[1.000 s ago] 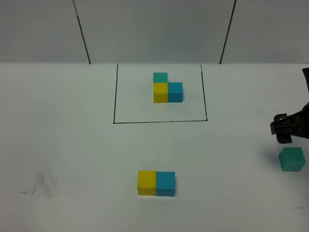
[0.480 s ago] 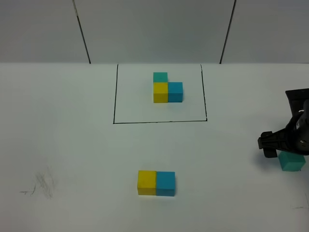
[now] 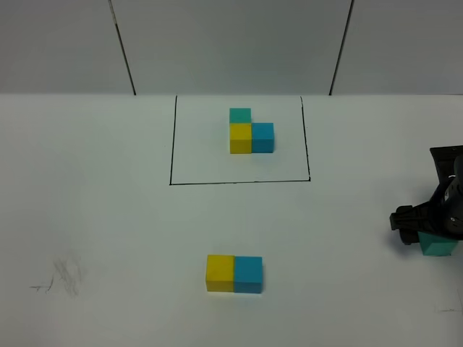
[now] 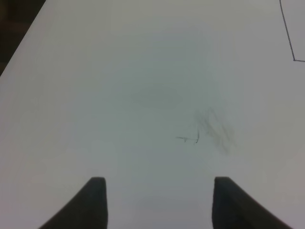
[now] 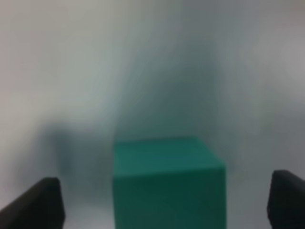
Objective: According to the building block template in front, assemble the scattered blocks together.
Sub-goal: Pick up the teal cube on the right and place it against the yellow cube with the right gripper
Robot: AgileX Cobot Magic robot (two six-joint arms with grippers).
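Note:
The template [image 3: 249,131] is a teal-green, yellow and blue L-cluster inside a black drawn rectangle at the back. A loose yellow cube [image 3: 220,272] and a loose blue cube [image 3: 248,274] sit joined side by side at the front middle. The loose teal-green cube [image 3: 439,245] lies at the far right, partly covered by my right gripper [image 3: 427,233]. In the right wrist view the cube [image 5: 167,183] sits between the open fingers [image 5: 40,205], untouched. My left gripper [image 4: 157,205] is open and empty over bare table.
The white table [image 3: 108,217] ends at a grey back wall with two dark seams. A faint pencil smudge [image 3: 65,278] marks the front left and also shows in the left wrist view [image 4: 209,131].
My right gripper has moved down and toward the front over the teal-green cube, now covering its upper part. The cubes and the left arm have not moved.

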